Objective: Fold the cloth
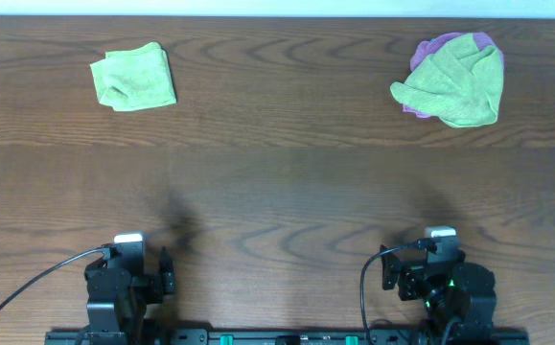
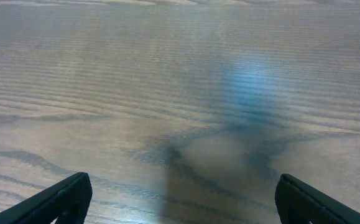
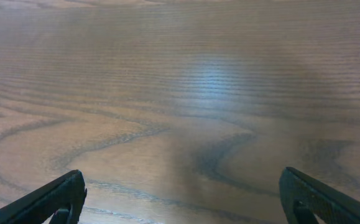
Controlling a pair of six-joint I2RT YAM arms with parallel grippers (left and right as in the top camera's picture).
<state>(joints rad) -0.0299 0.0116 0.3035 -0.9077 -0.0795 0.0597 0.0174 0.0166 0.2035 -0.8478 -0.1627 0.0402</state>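
I'm looking down the left gripper [image 2: 180,202]: its fingers [image 2: 64,198] sit at the far edges of the wrist view, spread wide with nothing in them, and table [image 1: 277,192] grain fills the gap between. The right gripper [image 3: 180,199] is the same, jaws wide apart, empty, with only wood ahead of it. From overhead, both arms are tucked at the near edge. The left cloth [image 1: 133,77], green and lying as a compact square, sits well apart from the left gripper, straight ahead at the far side. The right cloth [image 1: 454,84], also green, is crumpled and lies on top of a purple cloth [image 1: 440,44] that peeks out behind it. That pile is far ahead of the right gripper, a touch to its right. Neither gripper is touching fabric.
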